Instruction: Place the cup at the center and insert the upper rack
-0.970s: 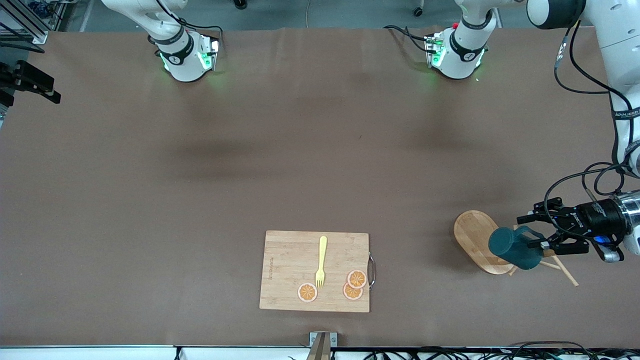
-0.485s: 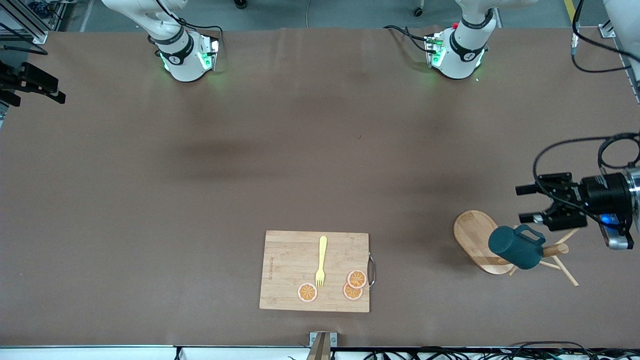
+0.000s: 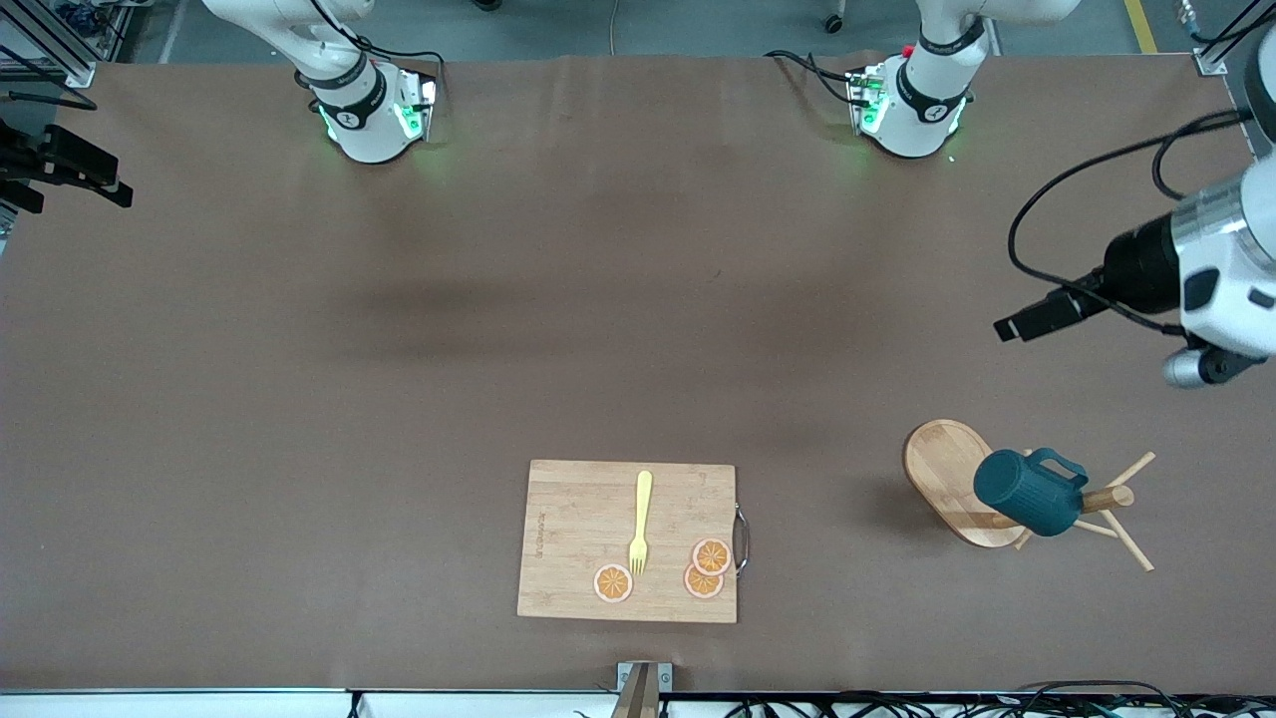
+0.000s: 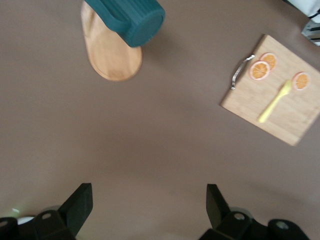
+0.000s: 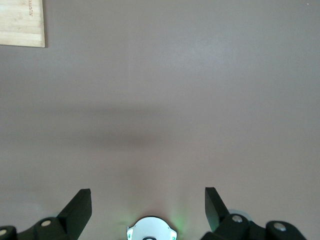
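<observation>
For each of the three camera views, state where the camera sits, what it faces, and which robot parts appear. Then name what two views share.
Front view: high across the table, facing both bases; the left gripper shows, above the cup on the upper rack.
Left wrist view: looks down past open fingers at the cup and cutting board.
Right wrist view: open fingers over bare table.
Shared: all show the cutting board.

Left gripper (image 3: 1017,324) off cup (image 3: 1027,493): was at cup handle, now jaws wide apart, empty, pulled up and away, over bare desk (image 3: 598,299) toward left arm's end. Cup left hanging on upper rack (image 3: 957,479).
</observation>
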Available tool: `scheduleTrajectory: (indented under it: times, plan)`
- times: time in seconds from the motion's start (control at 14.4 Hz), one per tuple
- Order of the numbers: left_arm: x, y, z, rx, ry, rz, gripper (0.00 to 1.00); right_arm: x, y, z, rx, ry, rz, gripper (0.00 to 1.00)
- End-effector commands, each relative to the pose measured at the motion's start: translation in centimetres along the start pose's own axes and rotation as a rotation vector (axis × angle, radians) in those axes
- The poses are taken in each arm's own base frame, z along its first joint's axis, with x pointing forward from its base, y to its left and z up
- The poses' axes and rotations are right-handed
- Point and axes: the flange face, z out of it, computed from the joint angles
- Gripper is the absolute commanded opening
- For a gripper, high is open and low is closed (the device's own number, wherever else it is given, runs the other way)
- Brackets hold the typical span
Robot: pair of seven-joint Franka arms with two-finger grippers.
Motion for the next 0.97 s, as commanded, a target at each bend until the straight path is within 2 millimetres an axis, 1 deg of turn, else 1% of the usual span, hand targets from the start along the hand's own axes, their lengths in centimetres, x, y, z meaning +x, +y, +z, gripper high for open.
scheduleTrajectory:
  times: [0.0, 0.07, 0.14, 0.21, 0.28, 0.35, 0.42, 0.49, 0.55, 0.62, 0.69, 0.76, 0.83, 0.9]
  plan:
    - [-1.5, -1.0, -2.5, 0.092, 0.084, 0.177, 1.0, -0.2, 0.0, -0.3, -0.014, 0.009, -0.014, 1.0]
    - [-2.2, -1.8, -3.9, 0.101, 0.107, 0.242, 1.0, -0.2, 0.0, -0.4, -0.016, 0.014, -0.015, 1.0]
    - [-2.2, -2.8, -4.6, 0.106, 0.113, 0.281, 1.0, -0.2, 0.0, -0.5, -0.019, 0.018, -0.015, 1.0]
    - [-1.9, -4.6, -5.0, 0.112, 0.093, 0.315, 1.0, -0.2, 0.0, -0.6, -0.031, 0.021, -0.017, 1.0]
    - [-1.6, -5.7, -5.0, 0.118, 0.06, 0.341, 1.0, -0.2, 0.1, -0.7, -0.037, 0.022, -0.016, 1.0]
    - [-2.2, -6.6, -5.7, 0.118, 0.045, 0.358, 1.0, -0.2, 0.1, -0.7, -0.041, 0.021, -0.015, 1.0]
    - [-2.9, -7.1, -6.3, 0.155, 0.052, 0.362, 1.0, -0.2, 0.1, -0.7, -0.041, 0.021, -0.015, 1.0]
    - [-3.2, -7.3, -6.6, 0.199, 0.056, 0.374, 1.0, -0.3, 0.2, -0.8, -0.041, 0.023, -0.014, 1.0]
    - [-3.2, -7.9, -6.4, 0.207, 0.044, 0.388, 1.0, -0.3, 0.2, -0.8, -0.041, 0.023, -0.012, 1.0]
    - [-3.7, -8.4, -6.5, 0.205, 0.04, 0.397, 1.0, -0.3, 0.2, -0.8, -0.04, 0.023, -0.011, 1.0]
    - [-4.1, -8.5, -5.8, 0.205, 0.034, 0.4, 1.0, -0.3, 0.1, -0.7, -0.037, 0.02, -0.009, 1.0]
    - [-4.6, -8.9, -5.7, 0.203, 0.046, 0.399, 1.0, -0.3, 0.1, -0.7, -0.031, 0.021, -0.008, 1.0]
    - [-4.9, -9.4, -5.0, 0.198, 0.05, 0.392, 1.0, -0.3, 0.0, -0.6, -0.029, 0.02, -0.007, 1.0]
    - [-5.5, -9.4, -4.4, 0.194, 0.058, 0.397, 1.0, -0.3, 0.0, -0.7, -0.029, 0.02, -0.007, 1.0]
